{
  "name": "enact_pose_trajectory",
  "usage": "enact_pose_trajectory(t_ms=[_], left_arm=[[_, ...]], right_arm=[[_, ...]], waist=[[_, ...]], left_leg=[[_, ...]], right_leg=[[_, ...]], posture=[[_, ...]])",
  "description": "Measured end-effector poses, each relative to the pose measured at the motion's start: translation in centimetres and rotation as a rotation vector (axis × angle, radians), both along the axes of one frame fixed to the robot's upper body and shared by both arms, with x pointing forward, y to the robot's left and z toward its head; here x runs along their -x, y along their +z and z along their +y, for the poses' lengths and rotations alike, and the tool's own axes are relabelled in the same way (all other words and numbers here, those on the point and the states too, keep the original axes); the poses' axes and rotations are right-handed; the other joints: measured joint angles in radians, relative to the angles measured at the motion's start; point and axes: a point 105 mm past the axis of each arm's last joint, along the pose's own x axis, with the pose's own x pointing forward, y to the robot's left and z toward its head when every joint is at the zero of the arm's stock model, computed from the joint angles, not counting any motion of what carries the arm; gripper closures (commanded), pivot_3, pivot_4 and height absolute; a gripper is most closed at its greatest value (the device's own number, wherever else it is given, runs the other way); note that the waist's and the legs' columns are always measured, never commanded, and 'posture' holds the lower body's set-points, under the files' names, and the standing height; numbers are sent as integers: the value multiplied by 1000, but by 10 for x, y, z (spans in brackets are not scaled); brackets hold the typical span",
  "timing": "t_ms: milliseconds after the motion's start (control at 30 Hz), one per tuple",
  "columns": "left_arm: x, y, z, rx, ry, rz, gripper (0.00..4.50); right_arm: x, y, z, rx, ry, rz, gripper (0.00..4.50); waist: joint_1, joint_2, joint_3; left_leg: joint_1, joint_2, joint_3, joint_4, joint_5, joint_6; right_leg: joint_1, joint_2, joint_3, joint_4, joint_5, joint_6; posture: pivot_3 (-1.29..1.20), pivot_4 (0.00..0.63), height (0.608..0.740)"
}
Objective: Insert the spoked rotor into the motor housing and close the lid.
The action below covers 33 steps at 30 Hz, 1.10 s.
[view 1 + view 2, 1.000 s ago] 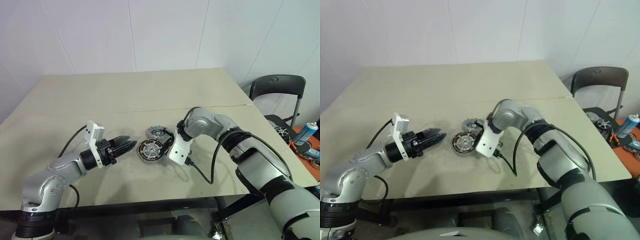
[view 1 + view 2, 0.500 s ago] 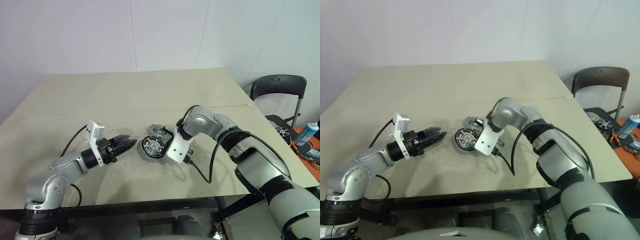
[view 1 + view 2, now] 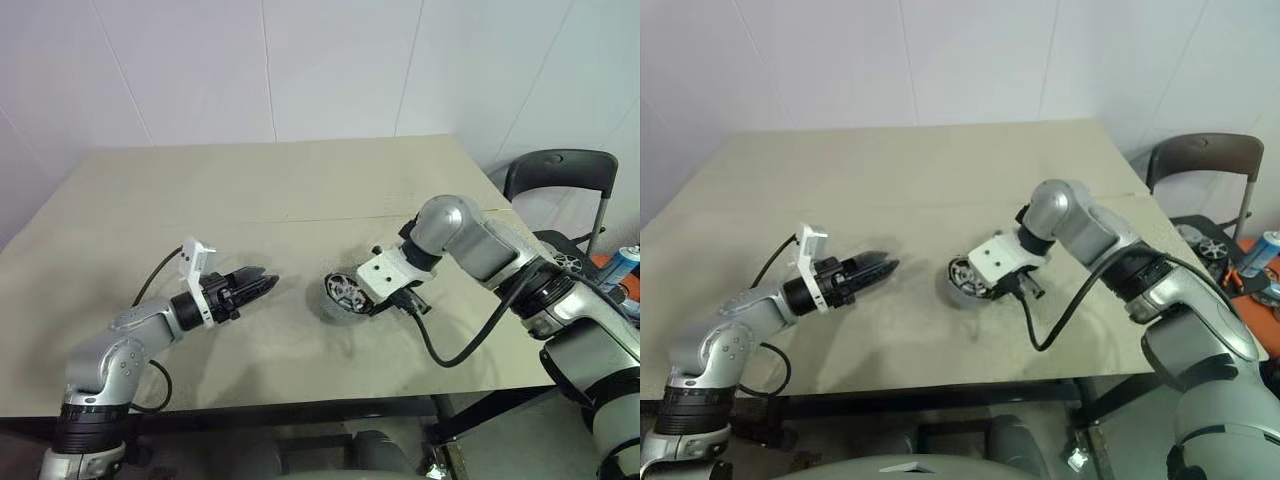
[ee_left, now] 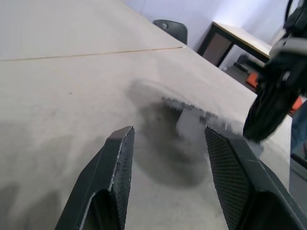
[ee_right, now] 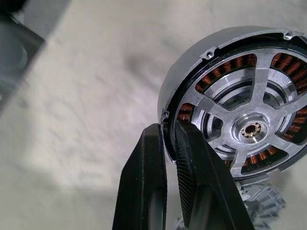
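Surroundings: beige matte table (image 3: pixel 300 190), black chair (image 3: pixel 555 175) far right, nothing between grippers | Right gripper (image 5: pixel 165 143): pinched on rim of motor housing (image 5: pixel 230 100), lifted off table centre-right, tilted | Housing: round grey shell, copper windings, silver spoked face, brass hub | Left gripper (image 4: pixel 168 158): jaws apart, empty, textured black pads, left of housing

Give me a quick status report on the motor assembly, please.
Right pincer shut on motor housing rim, lifted off table. Left pincer open, empty. Nothing between them.
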Motion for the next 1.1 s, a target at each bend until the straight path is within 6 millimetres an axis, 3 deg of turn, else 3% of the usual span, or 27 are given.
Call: enact_pose_trajectory(t_ms=[200, 333, 500, 633, 767, 933, 1100], left_arm=[[-1, -2, -5, 18, 5, 3, 2031], [6, -11, -3, 15, 22, 29, 2031], [8, -11, -2, 15, 42, 21, 2031], [11, -12, -3, 21, 47, 20, 2031], [14, -14, -3, 19, 62, 27, 2031], [15, -10, -5, 19, 60, 14, 2031], [13, -5, -4, 19, 56, 4, 2031]], right_arm=[[6, -27, 43, -24, -91, 134, 4467], [5, -31, 56, -32, -173, 203, 4467], [-19, -31, 77, -50, -336, 243, 4467], [-33, -30, 84, -58, -447, 266, 4467], [-36, -31, 83, -52, -429, 238, 4467], [-34, -35, 80, -52, -358, 196, 2836], [-26, -32, 74, -40, -296, 172, 2836]], waist=[[-2, 0, 0], [-3, 0, 0], [-8, -1, 0], [-6, 0, 0], [-6, 0, 0], [-5, 0, 0], [-3, 0, 0]], left_leg=[[-1, 0, -1, 0, 0, 0], [0, 0, -3, 0, 0, 0], [2, 0, -3, 1, 1, -1], [2, 0, -3, 2, 2, -2], [1, -1, -3, 3, 2, -2], [1, -1, -3, 2, 2, -2], [1, -1, -3, 2, 2, -2]], right_leg=[[-1, 0, 0, 0, 3, 1], [0, -1, 0, 0, 3, 1], [0, 2, -1, 1, 5, -5], [0, 2, -1, 2, 4, -6], [1, 1, 0, 1, 4, -5], [1, 1, -1, 1, 4, -3], [0, 1, -1, 1, 3, -1]], posture=[[0, 0, 740], [0, 0, 740], [0, 0, 740], [0, 0, 740], [0, 0, 740], [0, 0, 740], [0, 0, 740]])
